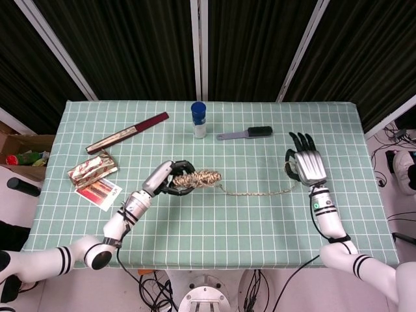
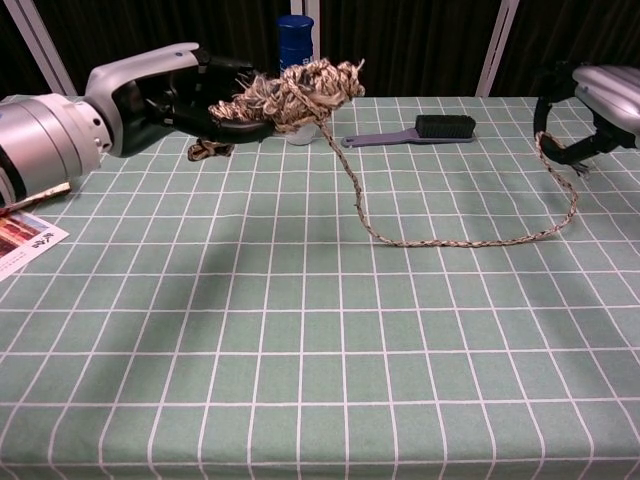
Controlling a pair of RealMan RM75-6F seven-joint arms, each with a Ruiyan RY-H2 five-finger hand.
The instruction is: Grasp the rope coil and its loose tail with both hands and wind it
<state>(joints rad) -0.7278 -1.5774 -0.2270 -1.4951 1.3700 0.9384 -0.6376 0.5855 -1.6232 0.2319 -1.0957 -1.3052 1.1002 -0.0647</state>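
Note:
My left hand (image 1: 170, 181) (image 2: 165, 92) grips the near end of the frayed tan rope coil (image 1: 199, 179) (image 2: 290, 95), holding it above the green checked table. From the coil the loose tail (image 1: 257, 192) (image 2: 450, 238) drops to the cloth and runs right in a slack curve. My right hand (image 1: 304, 164) (image 2: 590, 110) holds the tail's far end, lifted off the table with the rope hanging from its fingers; the upper fingers are spread.
A blue-capped bottle (image 1: 198, 119) (image 2: 295, 45) stands behind the coil, and a black brush (image 1: 247, 134) (image 2: 415, 130) lies to its right. A dark red flat case (image 1: 127, 132) and snack packets (image 1: 95, 170) sit at the left, with a card (image 2: 25, 240) nearby.

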